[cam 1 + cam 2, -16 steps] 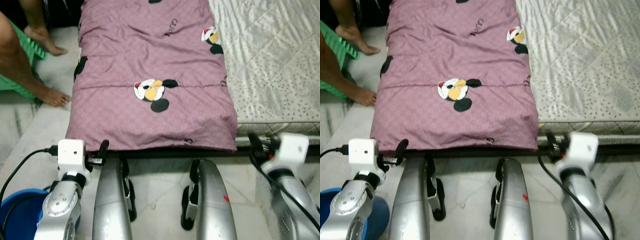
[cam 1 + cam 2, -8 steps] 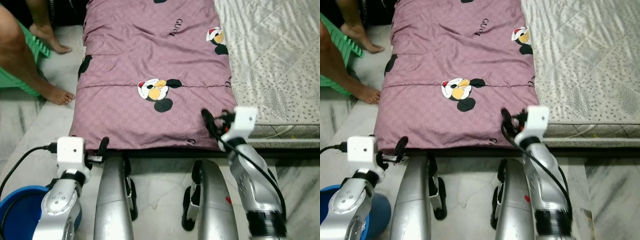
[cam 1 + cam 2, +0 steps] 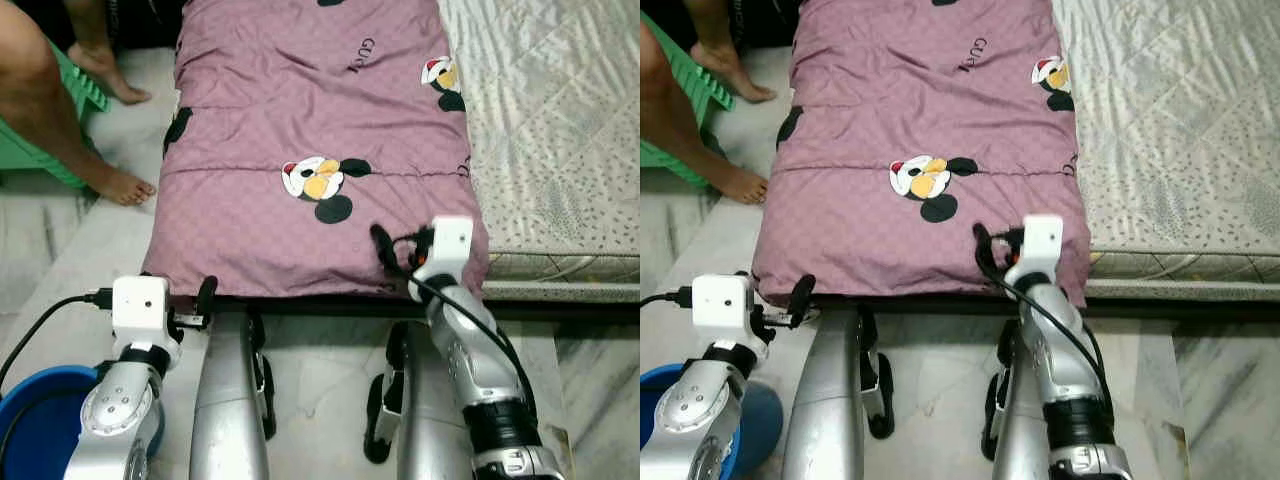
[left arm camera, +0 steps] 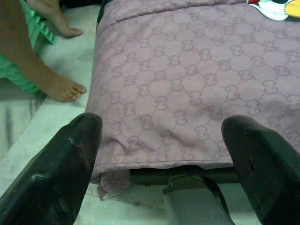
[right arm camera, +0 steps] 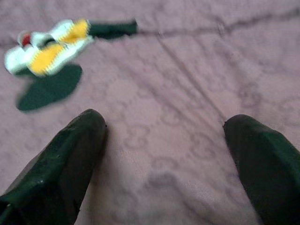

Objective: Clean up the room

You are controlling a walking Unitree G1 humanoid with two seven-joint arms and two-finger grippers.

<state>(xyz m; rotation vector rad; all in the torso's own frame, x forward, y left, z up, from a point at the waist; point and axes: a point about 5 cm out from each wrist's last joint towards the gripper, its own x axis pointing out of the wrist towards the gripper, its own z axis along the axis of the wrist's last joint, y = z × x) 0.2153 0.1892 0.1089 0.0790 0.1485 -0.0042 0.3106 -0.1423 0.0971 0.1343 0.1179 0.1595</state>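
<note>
Mauve cotton printed with cartoon mice: in the left eye view the blanket [image 3: 310, 150] lies down the centre of the frame on the bed [image 3: 560, 130], its long axis running from the top edge down to a near hem that hangs over the bed's front edge in the lower middle. The right gripper [image 3: 385, 250] sits at the lower right of the blanket, just above that hem, so the cloth spreads up and to the left of it; its fingers cannot be judged here. The left gripper [image 3: 207, 300] waits at the lower left, just below the hem and apart from it. The right arm looks the nearer one for taking the hem. A blue bucket [image 3: 35, 425] fills the lower left corner; what is in it cannot be told. A person's bare foot [image 3: 125, 187] rests on the floor at the left edge.

The right eye view gives the same layout, with the grey patterned mattress bare on the right.

In the left wrist view the left gripper [image 4: 168, 154] is spread wide, with nothing between its fingers [image 4: 70, 154]; the blanket hem crosses the frame beyond them, and a rumpled corner hangs at the lower left.

In the right wrist view the right gripper [image 5: 168, 154] is likewise wide open and empty, hovering close over the mauve cloth, with a mouse print at the upper left. Whether it touches the cloth cannot be told.
</note>
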